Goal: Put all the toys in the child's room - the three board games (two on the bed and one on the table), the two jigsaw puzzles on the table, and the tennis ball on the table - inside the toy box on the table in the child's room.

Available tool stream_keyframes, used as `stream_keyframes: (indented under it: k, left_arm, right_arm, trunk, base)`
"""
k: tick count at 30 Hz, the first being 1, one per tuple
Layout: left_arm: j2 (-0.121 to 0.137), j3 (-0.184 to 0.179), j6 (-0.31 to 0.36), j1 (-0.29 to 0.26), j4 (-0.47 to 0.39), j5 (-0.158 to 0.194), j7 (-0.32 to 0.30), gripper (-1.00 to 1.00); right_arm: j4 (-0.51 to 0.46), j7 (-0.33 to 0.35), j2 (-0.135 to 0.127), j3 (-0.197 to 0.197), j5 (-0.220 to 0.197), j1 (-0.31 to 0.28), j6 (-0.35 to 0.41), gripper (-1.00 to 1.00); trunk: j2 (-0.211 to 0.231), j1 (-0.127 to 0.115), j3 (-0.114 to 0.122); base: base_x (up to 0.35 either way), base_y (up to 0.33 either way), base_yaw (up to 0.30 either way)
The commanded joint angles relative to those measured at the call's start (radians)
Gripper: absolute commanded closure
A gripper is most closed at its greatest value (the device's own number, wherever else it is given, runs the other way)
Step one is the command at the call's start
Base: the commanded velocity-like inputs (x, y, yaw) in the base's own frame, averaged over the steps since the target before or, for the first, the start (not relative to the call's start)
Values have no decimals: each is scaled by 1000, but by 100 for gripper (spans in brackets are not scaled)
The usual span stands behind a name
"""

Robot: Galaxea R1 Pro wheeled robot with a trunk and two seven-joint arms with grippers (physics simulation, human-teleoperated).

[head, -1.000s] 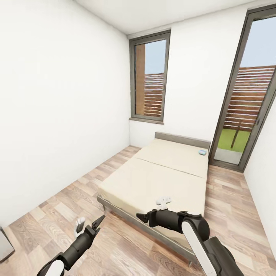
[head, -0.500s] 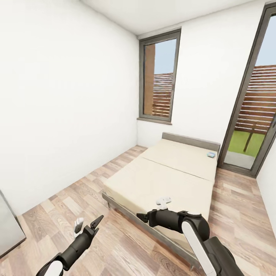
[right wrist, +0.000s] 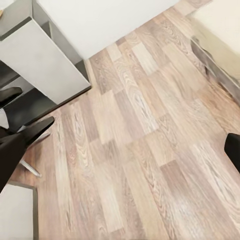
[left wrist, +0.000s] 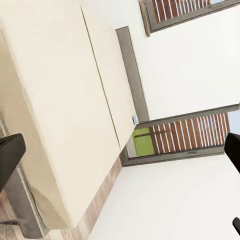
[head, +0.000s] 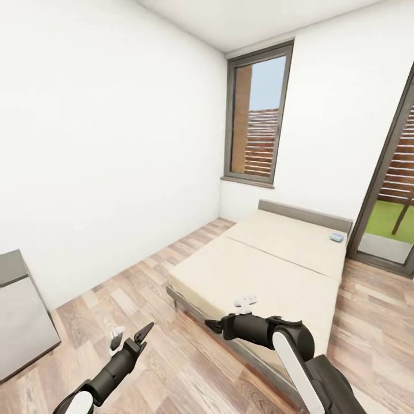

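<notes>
A small light-blue flat box (head: 336, 236), seemingly one of the board games, lies on the bed (head: 270, 270) at its far corner by the headboard; it also appears in the left wrist view as a tiny box (left wrist: 134, 119). My left gripper (head: 130, 338) hangs open low over the wooden floor, short of the bed. At the bed's near edge my right gripper (head: 231, 313) is held open with nothing in it. The toy box, the puzzles, the tennis ball and most of the table's top are out of view.
A grey piece of furniture (head: 23, 322) stands against the left wall and also appears as a grey block (right wrist: 45, 60) in the right wrist view. Wooden floor (head: 144, 287) runs between it and the bed. A window (head: 259, 115) and a glass door (head: 397, 190) line the far wall.
The camera has swung left: the bed and window sit further right in the picture and the grey furniture has come in at the left. Both arms keep their pose.
</notes>
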Motion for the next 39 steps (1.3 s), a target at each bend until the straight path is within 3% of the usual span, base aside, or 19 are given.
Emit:
stream_keyframes:
  k: [1, 19, 28, 39]
  left_arm:
    - [0, 1, 9, 0, 1, 9, -1, -100]
    - [-1, 1, 9, 0, 1, 5, 0, -100]
    - [-1, 0, 9, 0, 1, 4, 0, -100]
    - [-1, 0, 9, 0, 1, 4, 0, -100]
  right_arm:
    - [-1, 7, -1, 0, 7, 0, 3, -100]
    - [-1, 7, -1, 1, 16, 0, 3, -100]
    - [-1, 7, -1, 1, 16, 0, 3, -100]
    - [-1, 7, -1, 1, 16, 0, 3, -100]
  trunk:
    - [-1, 0, 0]
    - [-1, 0, 0]
    - [-1, 0, 0]
    - [-1, 0, 0]
  base:
    - [-1, -6, 261]
    - [0, -8, 285]
    - [0, -206, 259]
    - [0, -270, 82]
